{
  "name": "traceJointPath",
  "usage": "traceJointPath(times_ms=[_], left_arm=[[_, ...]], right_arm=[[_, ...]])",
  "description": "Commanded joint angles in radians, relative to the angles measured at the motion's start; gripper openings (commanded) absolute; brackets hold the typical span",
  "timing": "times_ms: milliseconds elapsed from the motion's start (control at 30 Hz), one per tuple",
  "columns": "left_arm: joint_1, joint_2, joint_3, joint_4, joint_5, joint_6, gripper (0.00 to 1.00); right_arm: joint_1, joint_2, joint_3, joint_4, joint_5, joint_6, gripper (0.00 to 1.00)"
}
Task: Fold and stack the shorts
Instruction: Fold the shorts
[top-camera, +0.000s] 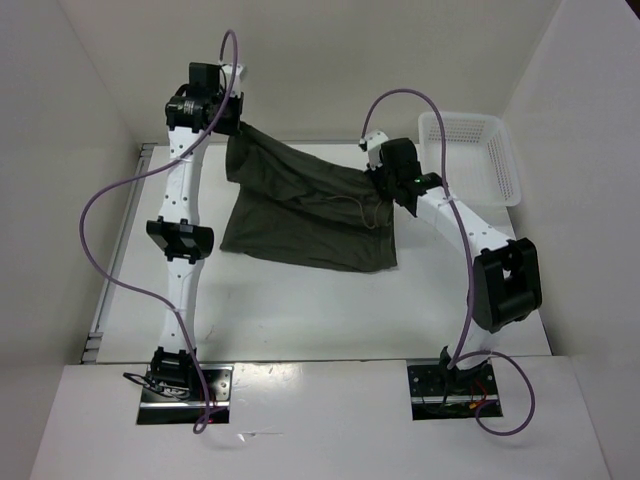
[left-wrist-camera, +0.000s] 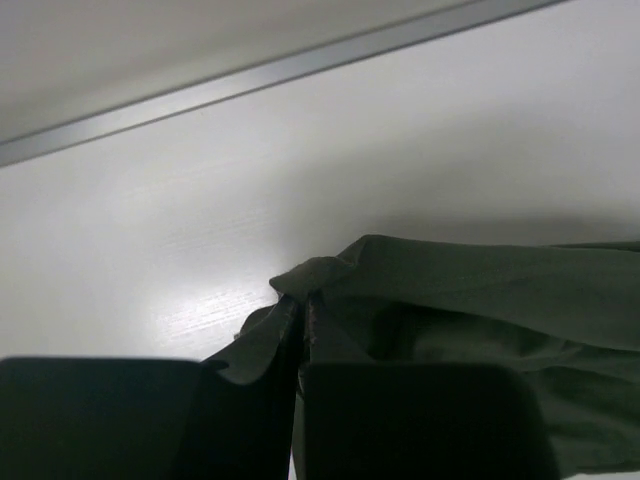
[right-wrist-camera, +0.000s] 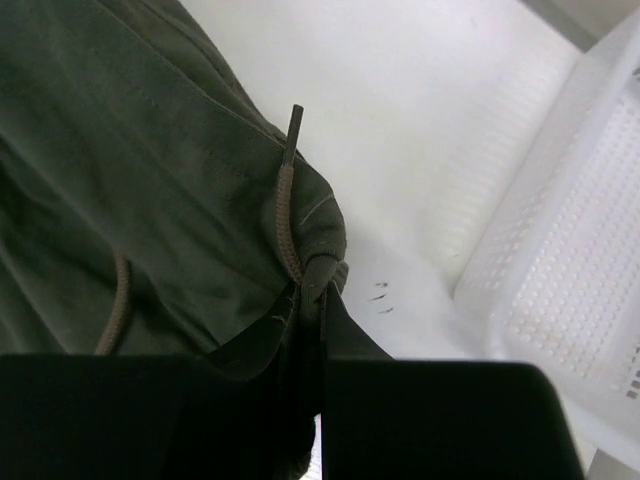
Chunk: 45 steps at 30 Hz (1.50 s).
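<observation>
The dark olive-green shorts (top-camera: 305, 205) hang stretched between my two grippers, their lower part draped on the white table (top-camera: 300, 300). My left gripper (top-camera: 232, 128) is shut on the shorts' far left corner, held up off the table. In the left wrist view the cloth (left-wrist-camera: 470, 300) is pinched between the dark fingers (left-wrist-camera: 400, 420). My right gripper (top-camera: 383, 178) is shut on the shorts' right waistband corner. In the right wrist view the cloth (right-wrist-camera: 150, 170) and a brown drawstring (right-wrist-camera: 287, 215) bunch at the fingers (right-wrist-camera: 440, 420).
A white perforated plastic basket (top-camera: 470, 155) stands at the far right of the table, close to my right gripper; it also shows in the right wrist view (right-wrist-camera: 580, 290). White walls enclose the table on the left, back and right.
</observation>
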Motion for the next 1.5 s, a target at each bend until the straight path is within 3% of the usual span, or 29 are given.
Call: traceJointPath(times_ms=[0, 233, 367, 500, 633, 667, 733, 767, 900, 1033, 1233, 1467], left_arm=[[-0.019, -0.036, 0.009, -0.052, -0.011, 0.004, 0.05], [-0.050, -0.100, 0.009, -0.010, 0.049, 0.004, 0.05], [-0.050, -0.068, 0.009, -0.023, -0.052, 0.004, 0.05], [-0.038, -0.040, 0.009, 0.143, -0.109, 0.004, 0.05], [-0.038, -0.082, 0.009, -0.111, 0.076, 0.004, 0.05], [-0.038, -0.082, -0.022, -0.156, 0.096, 0.004, 0.05], [-0.012, -0.195, -0.233, -0.156, 0.122, 0.004, 0.05], [-0.003, -0.242, -0.480, -0.115, 0.137, 0.004, 0.06], [-0.039, -0.497, -0.969, -0.008, 0.106, 0.004, 0.09], [-0.049, -0.593, -1.209, 0.060, 0.063, 0.004, 0.15], [-0.058, -0.642, -1.342, 0.060, 0.012, 0.004, 0.19], [-0.046, -0.633, -1.295, 0.160, -0.036, 0.004, 0.18]], right_arm=[[-0.001, -0.073, -0.049, 0.042, 0.011, -0.043, 0.00], [-0.001, -0.082, -0.044, 0.062, 0.020, -0.043, 0.00], [-0.001, -0.091, -0.066, 0.073, 0.031, -0.043, 0.00], [-0.001, -0.104, -0.075, 0.101, 0.074, -0.083, 0.00], [-0.001, -0.148, -0.084, 0.035, -0.012, -0.094, 0.00], [-0.001, -0.182, -0.101, 0.026, -0.027, -0.094, 0.00], [0.008, -0.217, -0.164, 0.015, -0.081, -0.129, 0.00], [0.008, -0.255, -0.187, 0.015, -0.099, -0.153, 0.00], [0.048, -0.340, -0.293, 0.015, -0.196, -0.332, 0.00], [0.127, -0.403, -0.356, -0.031, -0.235, -0.495, 0.00], [0.307, -0.481, -0.458, -0.118, -0.245, -0.572, 0.00], [0.331, -0.570, -0.468, -0.181, -0.271, -0.638, 0.00]])
